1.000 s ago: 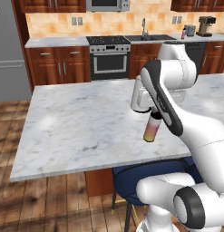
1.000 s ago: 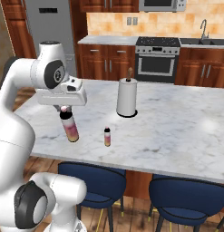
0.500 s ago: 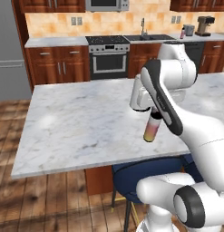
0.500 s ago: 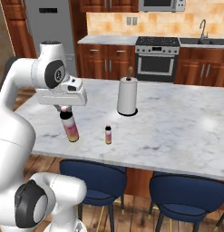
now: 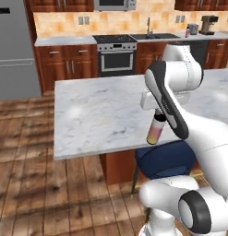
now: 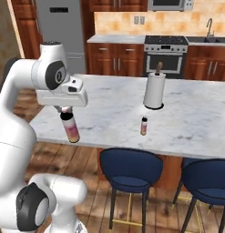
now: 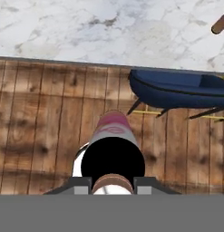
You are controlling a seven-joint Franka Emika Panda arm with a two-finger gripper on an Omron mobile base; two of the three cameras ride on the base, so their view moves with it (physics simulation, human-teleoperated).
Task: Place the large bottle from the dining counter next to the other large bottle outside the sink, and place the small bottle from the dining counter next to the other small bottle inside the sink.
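From where I'm sitting, the biggest thing in front of me is the marble dining counter [image 6: 109, 113], running wide across both base views, with dark blue stools [image 6: 131, 169] tucked under its near edge. On top of it stands a paper towel roll [image 6: 154, 89], upright on its holder, and just in front of that the small bottle [image 6: 144, 126], also upright and standing on the marble, well apart from the arm. The large bottle [image 6: 70, 127] is off the counter, hanging from the gripper [image 6: 65, 110], which is clamped around its neck. Its long axis runs pretty much vertical, dark cap end up between the fingers and base pointing at the floor, with maybe a slight lean in the left base view [image 5: 154, 130]. It sits out past the counter's near edge, over the wood floor. In the hand view I'm looking straight down its length, so the large bottle [image 7: 114, 136] is foreshortened into a stub with the black cap as a big disc, and the label's pink and yellowish bands are hard to read. The fingertips themselves show there on either side of the neck, but in the left base view the arm's own links cover the gripper [image 5: 160, 113].
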